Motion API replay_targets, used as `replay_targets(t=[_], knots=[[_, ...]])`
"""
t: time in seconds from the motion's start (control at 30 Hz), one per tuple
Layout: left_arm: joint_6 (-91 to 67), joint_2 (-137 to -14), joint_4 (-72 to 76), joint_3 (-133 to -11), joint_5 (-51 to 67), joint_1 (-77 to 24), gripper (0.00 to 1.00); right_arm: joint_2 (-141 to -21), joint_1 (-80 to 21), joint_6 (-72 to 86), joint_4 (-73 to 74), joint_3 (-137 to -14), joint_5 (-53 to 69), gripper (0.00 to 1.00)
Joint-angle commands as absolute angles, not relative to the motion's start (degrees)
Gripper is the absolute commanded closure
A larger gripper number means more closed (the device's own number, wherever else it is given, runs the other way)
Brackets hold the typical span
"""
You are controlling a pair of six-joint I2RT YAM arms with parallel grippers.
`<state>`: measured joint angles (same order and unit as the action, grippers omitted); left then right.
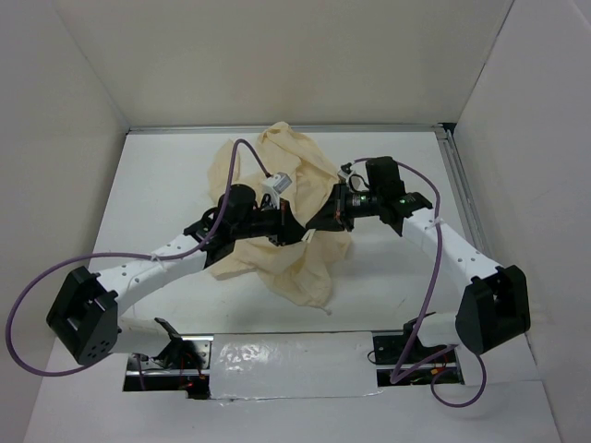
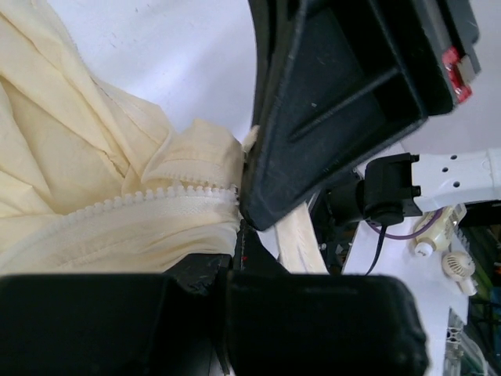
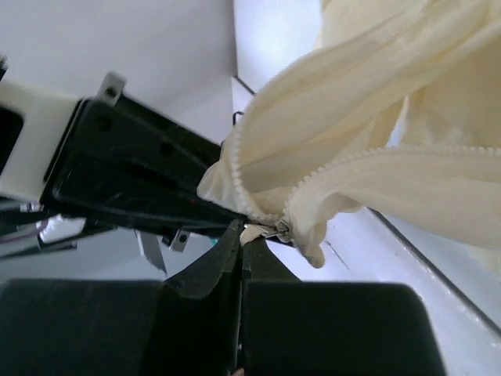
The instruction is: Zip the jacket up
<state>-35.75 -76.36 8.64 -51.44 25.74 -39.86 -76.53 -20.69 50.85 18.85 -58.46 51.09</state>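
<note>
Jacket (image 1: 305, 268): lies in a bunched, wrinkled heap about mid-table (image 1: 166, 185). It runs from close to the far edge almost to the near edge and sits away from both side edges.

Left gripper (image 1: 284, 226): reaches in from the near-left corner over the heap's middle. In its wrist view the fingers (image 2: 329, 110) are drawn nearly together on the fabric where a line of zipper teeth (image 2: 156, 196) ends. The cloth passes straight into the narrow gap between them. Finding: clamped on the jacket's zipper edge.

Right gripper (image 1: 319, 220): reaches in from the near-right corner and meets the left gripper tip to tip above the garment. In its wrist view the two fingers are pressed flat against each other. At their tips they pinch what appears to be the small metal slider (image 3: 270, 229), though it is partly hidden. Two rows of teeth join at that point. One row curves up and left, and the other runs off to the right along a taut fold.

The fabric at the grip is lifted off the table surface and hangs from the fingers.

Purple cable (image 1: 37, 305): loops out from the left arm near the table's left edge.
</note>
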Motion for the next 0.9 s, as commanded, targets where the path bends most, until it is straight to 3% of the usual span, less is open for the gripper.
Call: replay_targets(t=[0.0, 0.17, 0.33, 0.5, 0.67, 0.73, 0.77, 0.83, 0.87], knots=[[-32.79, -74.97, -3.07, -47.64, 32.96, -43.32, 1.0, -74.18, -17.32, 54.24, 13.07, -65.47, 40.3, 1.0], [-30.23, -71.2, -4.74, -46.23, 36.56, -44.74, 1.0, -73.56, -17.84, 51.51, 12.83, -64.86, 33.4, 1.0], [-27.61, -68.47, -4.49, -46.84, 32.53, -45.0, 1.0, -75.15, -19.77, 45.44, 15.91, -63.29, 36.11, 1.0], [-20.75, -69.6, -3.16, -49.39, 36.56, -45.0, 1.0, -75.5, -21.88, 39.58, 15.98, -63.62, 35.15, 1.0], [-20.74, -73.74, -8.16, -53.43, 29.82, -44.82, 1.0, -76.64, -24.34, 33.84, 23.37, -68.64, 33.59, 1.0], [-21.27, -73.65, -8.96, -54.67, 26.74, -44.82, 0.87, -76.55, -24.87, 34.45, 25.75, -68.56, 33.83, 1.0], [-20.83, -73.22, -9.14, -54.84, 24.11, -44.82, 0.66, -76.55, -24.79, 35.41, 26.54, -67.6, 34.79, 1.0], [-20.31, -71.64, -8.44, -54.84, 21.55, -45.09, 0.46, -76.55, -24.7, 35.6, 27.85, -67.06, 35.68, 1.0], [-19.17, -71.02, -8.09, -54.67, 18.92, -45.17, 0.31, -76.64, -24.61, 36.29, 29.34, -66.89, 36.55, 1.0]])
